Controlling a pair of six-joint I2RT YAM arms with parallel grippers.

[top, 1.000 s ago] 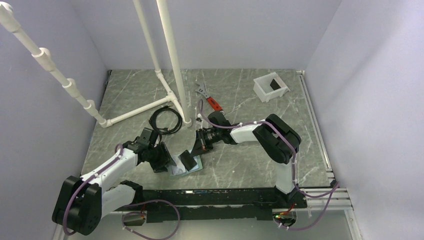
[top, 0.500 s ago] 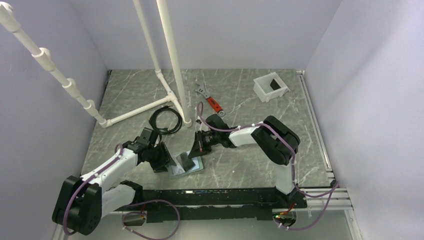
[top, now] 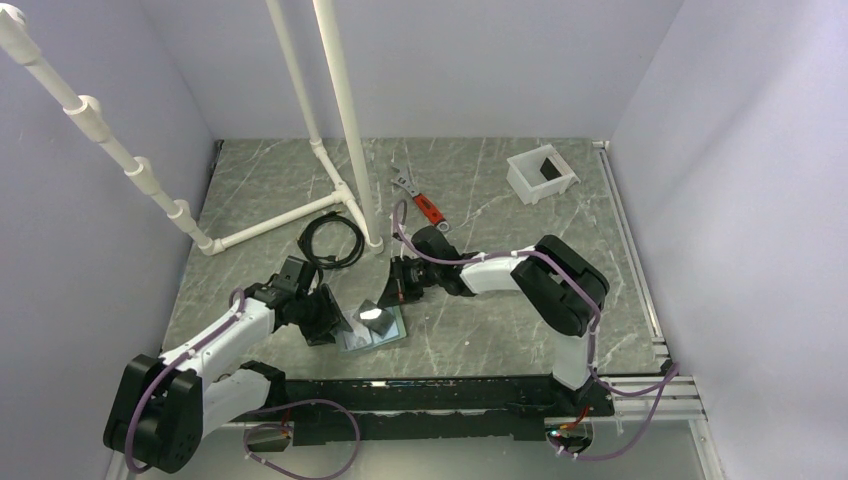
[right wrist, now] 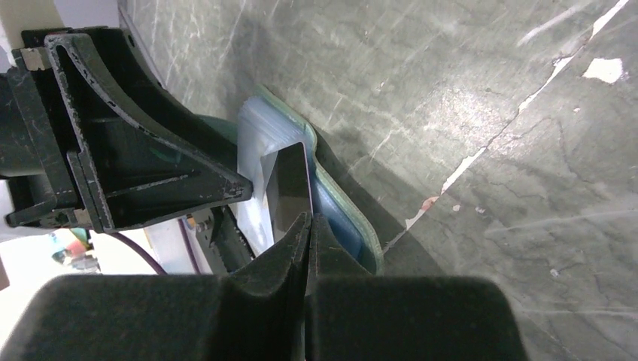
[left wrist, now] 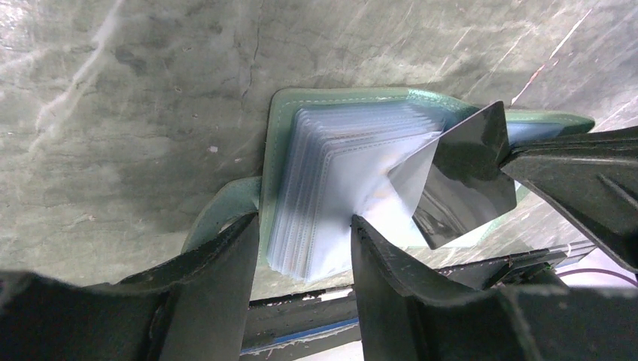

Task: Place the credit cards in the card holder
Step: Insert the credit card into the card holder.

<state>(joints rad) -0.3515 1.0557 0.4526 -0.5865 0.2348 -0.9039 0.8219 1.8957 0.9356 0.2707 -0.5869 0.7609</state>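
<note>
The grey-green card holder [top: 383, 337] lies open near the table's front edge, its clear sleeves [left wrist: 331, 188] fanned up. My left gripper [top: 336, 320] is at its left edge, jaws closed onto the sleeve stack [left wrist: 305, 222]. My right gripper [top: 393, 296] is shut on a glossy, dark-looking card [right wrist: 292, 192], held on edge with its free end among the sleeves. That card also shows in the left wrist view [left wrist: 466, 180] and glints white in the top view [top: 376, 318]. The holder's right inner face is light blue.
A white square tub [top: 541, 173] stands at the back right. A red-handled wrench [top: 418, 197] lies behind the right arm, a coiled black cable [top: 333, 240] behind the left. A white pipe frame [top: 300, 215] stands at the back left.
My right gripper has shifted slightly left and tilted the card, which now catches the light over the sleeves. The left gripper has not moved.
</note>
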